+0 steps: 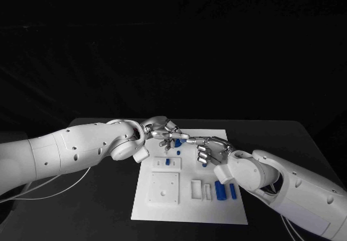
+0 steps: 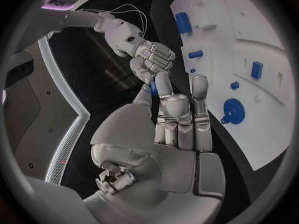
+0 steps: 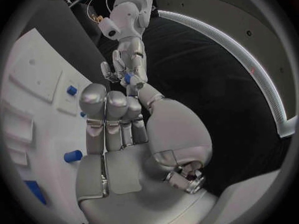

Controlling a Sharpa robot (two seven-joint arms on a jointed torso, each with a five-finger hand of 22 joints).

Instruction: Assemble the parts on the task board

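Parts of blue plastic sit on the white task board (image 1: 189, 211), which lies in the middle of the black tabletop (image 1: 94, 201) with bare dark surface on both long sides and along the near edge. Two long blue bars (image 1: 219, 191) stand side by side in slots near the board's right edge, just beside the right forearm. A small blue peg (image 1: 168, 161) stands in a raised block near the board's middle, and a round blue knob (image 2: 233, 110) with a stem sits on the board, seen in the left wrist view. The near half of the board is open, with a square raised plate (image 1: 164, 188) and a few empty slots.

Over the far half of the board the two hands meet fingertip to fingertip. The left robot hand (image 1: 163, 130) reaches in from the left and the right robot hand (image 1: 211, 149) from the right. A small blue piece (image 3: 127, 78) shows pinched in the left robot hand's fingertips; the right robot hand's fingertips touch the same spot, and a bit of blue shows there in the left wrist view too. I cannot tell whether the right robot hand also grips the piece or only touches it.

No readable writing is on the board or the parts.
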